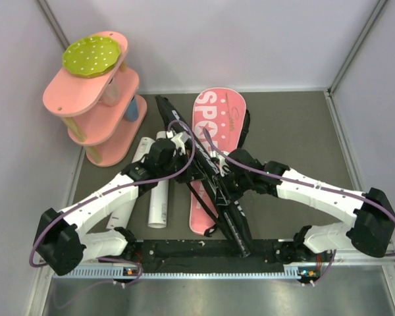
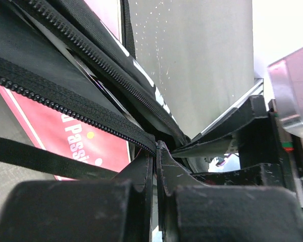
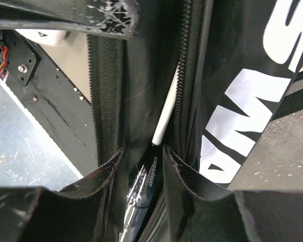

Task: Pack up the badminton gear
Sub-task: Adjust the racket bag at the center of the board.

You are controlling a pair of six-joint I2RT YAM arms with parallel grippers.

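Left gripper: fingers pressed together, pinching zip edge of bag. Right gripper: fingers part-spread astride the zip mouth. White tubes at bag's nine o'clock.

Surface: dark grey-brown table, speckled and lightly scuffed. Plain pale lilac-white walls on three sides, with metal posts in the far corners. Far-left corner has a pink tiered shelf with a green dotted disc on top, well left of the left end effector. Near edge: brushed metal strip. Light is flat and even.
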